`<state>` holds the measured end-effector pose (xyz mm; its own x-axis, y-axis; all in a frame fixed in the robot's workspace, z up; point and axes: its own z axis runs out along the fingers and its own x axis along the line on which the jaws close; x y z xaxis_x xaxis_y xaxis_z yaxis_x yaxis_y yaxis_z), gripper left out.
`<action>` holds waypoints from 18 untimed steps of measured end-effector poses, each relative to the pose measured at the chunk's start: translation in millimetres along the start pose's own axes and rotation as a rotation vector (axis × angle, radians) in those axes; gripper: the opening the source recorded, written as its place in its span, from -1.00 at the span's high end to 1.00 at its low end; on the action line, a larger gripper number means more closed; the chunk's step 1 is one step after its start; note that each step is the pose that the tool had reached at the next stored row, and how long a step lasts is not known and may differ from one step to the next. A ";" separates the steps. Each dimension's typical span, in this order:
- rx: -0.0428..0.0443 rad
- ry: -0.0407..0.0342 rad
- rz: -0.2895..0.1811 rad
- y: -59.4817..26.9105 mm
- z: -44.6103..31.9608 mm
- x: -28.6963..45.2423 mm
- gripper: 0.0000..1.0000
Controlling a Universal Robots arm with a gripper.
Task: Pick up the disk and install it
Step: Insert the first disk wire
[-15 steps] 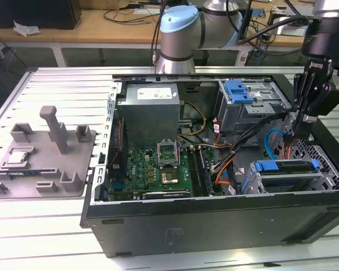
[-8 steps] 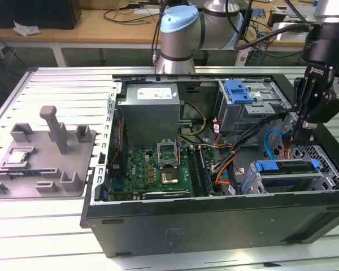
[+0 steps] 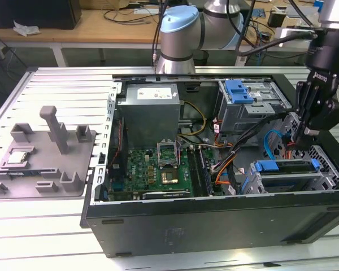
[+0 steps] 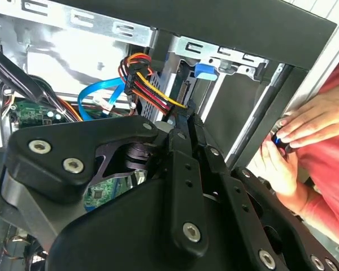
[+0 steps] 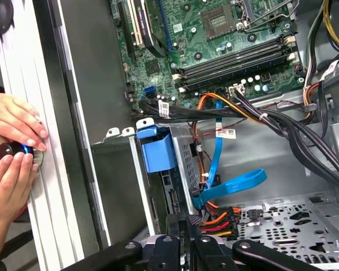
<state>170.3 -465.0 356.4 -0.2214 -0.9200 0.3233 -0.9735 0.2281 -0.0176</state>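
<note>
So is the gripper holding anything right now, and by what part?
Yes, a cable, by its small black connector. The gripper is nearly shut with the connector between its fingertips, beside the power cables; the disk sits in its bay.

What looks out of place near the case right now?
A person's hands grip a small dark knob on the table beside the computer case, close to the robot's hand: a risk while the arm works.

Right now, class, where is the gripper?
The gripper hangs at the exterior view's right, inside the open computer case, just above the blue-framed drive.
</note>
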 end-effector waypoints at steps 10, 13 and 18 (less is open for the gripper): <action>0.0130 -0.0483 -0.007 1.5 4.0 11.6 0.67; 0.0148 -0.0564 -0.018 1.5 4.0 12.1 0.67; 0.0290 -0.0753 -0.076 3.5 5.4 15.9 0.67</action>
<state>163.1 -480.5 356.4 -0.1500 -0.9558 0.2528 -0.9886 0.1489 -0.0236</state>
